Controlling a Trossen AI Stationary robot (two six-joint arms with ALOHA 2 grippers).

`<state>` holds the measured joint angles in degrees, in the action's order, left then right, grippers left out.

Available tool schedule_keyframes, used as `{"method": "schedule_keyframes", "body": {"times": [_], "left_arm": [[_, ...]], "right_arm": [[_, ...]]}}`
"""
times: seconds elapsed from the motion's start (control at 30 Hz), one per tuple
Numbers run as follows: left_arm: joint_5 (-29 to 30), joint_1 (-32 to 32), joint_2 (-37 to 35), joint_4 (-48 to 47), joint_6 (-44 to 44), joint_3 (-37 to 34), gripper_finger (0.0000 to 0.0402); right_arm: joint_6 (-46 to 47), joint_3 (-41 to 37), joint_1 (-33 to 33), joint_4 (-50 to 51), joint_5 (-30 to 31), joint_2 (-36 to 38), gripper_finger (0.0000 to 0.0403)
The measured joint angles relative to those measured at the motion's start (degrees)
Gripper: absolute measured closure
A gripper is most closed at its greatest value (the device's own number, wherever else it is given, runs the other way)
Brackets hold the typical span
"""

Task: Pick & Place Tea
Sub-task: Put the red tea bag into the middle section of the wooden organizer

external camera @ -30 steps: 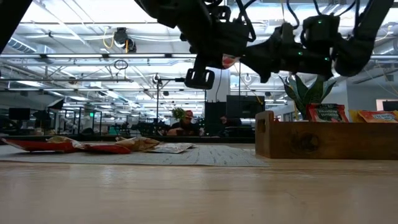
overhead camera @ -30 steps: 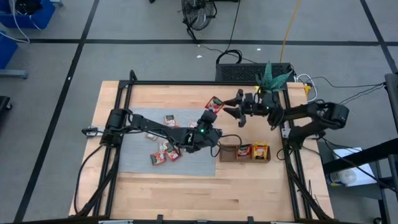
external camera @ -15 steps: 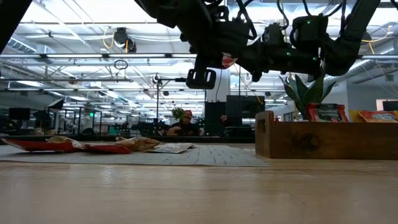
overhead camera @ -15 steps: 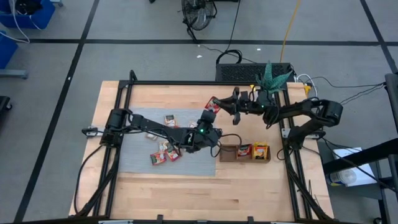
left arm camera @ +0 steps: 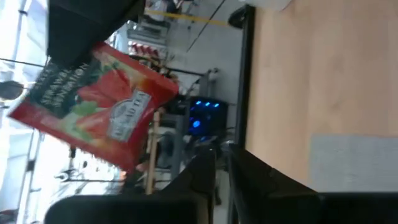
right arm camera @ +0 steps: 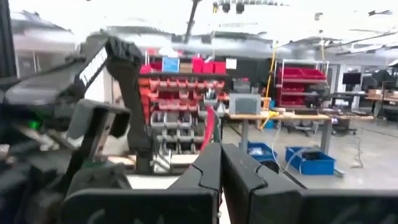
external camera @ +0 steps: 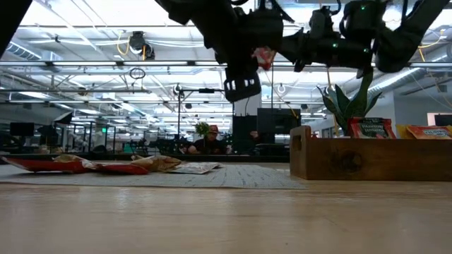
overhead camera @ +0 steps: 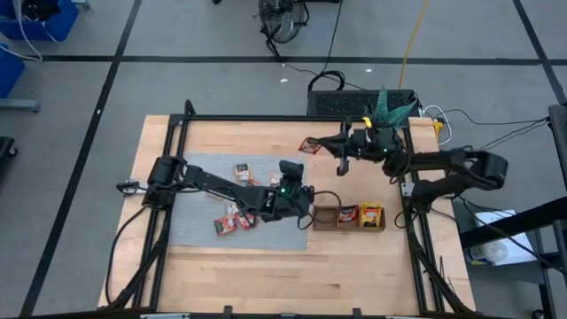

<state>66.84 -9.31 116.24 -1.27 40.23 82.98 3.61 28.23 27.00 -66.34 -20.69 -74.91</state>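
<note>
Right gripper (overhead camera: 312, 143) raised above the desk (overhead camera: 221, 266), fingers pinched on a red tea sachet (overhead camera: 310, 144). Left gripper (overhead camera: 285, 168) just beside it, fingers nearly closed, empty. Other sachets (overhead camera: 232, 221) lie on grey mat (overhead camera: 190, 226); two in tray (overhead camera: 323, 218).

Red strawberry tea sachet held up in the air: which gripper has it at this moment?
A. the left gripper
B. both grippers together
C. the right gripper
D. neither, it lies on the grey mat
C. In the high view the red strawberry tea sachet sits at the tip of the shut right gripper, while the left gripper is apart from it, over the grey mat.
</note>
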Motion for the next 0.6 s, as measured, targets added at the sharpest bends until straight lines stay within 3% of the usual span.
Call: {"method": "schedule_keyframes", "body": {"times": [0.1, 0.23, 0.3, 0.37, 0.47, 0.6], "left_arm": [[-0.94, -0.77, -0.69, -2.25, -2.5, 0.0, 0.0343], [-1.98, -1.53, -1.63, -6.44, -7.8, -0.01, 0.034], [-6.39, -1.6, -3.48, -11.02, -14.14, -0.04, 0.034], [-14.68, -0.77, -6.4, -16.8, -21.44, 0.0, 0.034], [-24.72, 1.52, -9.72, -21.88, -29.05, -0.07, 0.034], [-26.81, 3.73, -13.58, -21.73, -31.37, -2.79, 0.0339]], "right_arm": [[-2.52, 0.02, -0.16, 6.2, -0.09, 4.52, 0.0403], [-7.0, -0.02, -0.62, 21.56, -3.28, 11.31, 0.0403], [-10.7, -0.02, -1.35, 31.02, -9.42, 16.17, 0.0403], [-11.93, -0.02, -2.98, 40.47, -12.56, 21.82, 0.0403], [-12.22, -0.04, -7.55, 54.01, -8.29, 31.13, 0.0403], [-12.69, -0.12, -18.43, 68.71, 2.68, 40.82, 0.0403]]}}
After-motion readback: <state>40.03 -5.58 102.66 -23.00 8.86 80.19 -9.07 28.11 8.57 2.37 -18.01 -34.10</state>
